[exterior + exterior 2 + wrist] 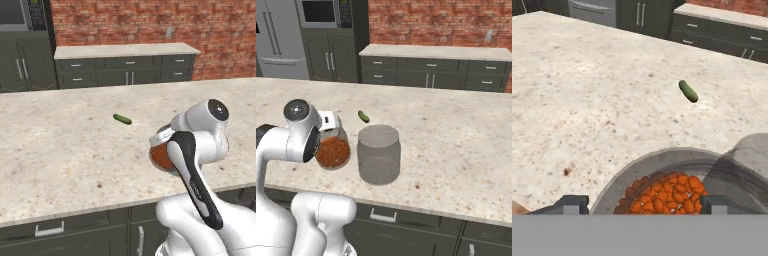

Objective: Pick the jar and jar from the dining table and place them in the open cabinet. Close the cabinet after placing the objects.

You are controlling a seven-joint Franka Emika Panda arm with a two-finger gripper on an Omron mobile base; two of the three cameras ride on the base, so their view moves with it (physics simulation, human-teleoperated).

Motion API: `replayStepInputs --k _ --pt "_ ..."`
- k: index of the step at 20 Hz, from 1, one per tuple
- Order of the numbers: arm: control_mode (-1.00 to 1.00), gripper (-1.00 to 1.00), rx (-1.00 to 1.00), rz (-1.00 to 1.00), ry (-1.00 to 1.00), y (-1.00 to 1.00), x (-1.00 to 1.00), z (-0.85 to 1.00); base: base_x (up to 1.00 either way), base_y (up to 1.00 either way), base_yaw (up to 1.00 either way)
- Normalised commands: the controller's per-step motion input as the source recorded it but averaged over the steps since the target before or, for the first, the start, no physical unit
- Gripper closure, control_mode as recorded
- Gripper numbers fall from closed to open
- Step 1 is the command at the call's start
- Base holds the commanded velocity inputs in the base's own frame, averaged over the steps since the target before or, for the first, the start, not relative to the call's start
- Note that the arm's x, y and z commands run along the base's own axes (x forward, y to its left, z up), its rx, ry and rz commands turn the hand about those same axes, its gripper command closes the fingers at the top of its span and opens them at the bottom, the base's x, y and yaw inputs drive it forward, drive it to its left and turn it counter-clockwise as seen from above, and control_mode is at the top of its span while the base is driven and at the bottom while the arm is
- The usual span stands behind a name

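The small clear jar (161, 155) (332, 151) (662, 192) with orange-red grains stands near the front edge of the beige dining table (60, 150) (456, 145). My gripper (644, 204) hangs over it, open, one fingertip on each side of the jar's rim. Close on its right stands the wider grey frosted jar (378, 155) (752, 160), upright. In the left base view my arm hides the grey jar. The open cabinet is out of view.
A small green pickle (122, 119) (363, 116) (688, 91) lies on the table beyond the jars. Across an aisle, a low counter with dark drawers (125, 67) (436, 70) runs along the brick wall. Tall dark cabinets under a microwave (331, 60) stand at the left.
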Motion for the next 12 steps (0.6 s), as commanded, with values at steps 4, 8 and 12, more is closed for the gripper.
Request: replayStepInputs --k 4,8,12 --pt "-1.0 1.0 0.17 0.0 -0.2 -0.05 -0.95 0.83 0.0 0.0 0.0" --pt "-1.0 1.0 0.15 0.0 -0.13 0.0 -0.81 0.7 0.0 0.0 0.0" --pt "-1.0 1.0 0.01 0.0 -0.11 0.0 -0.68 0.2 0.0 0.0 0.0"
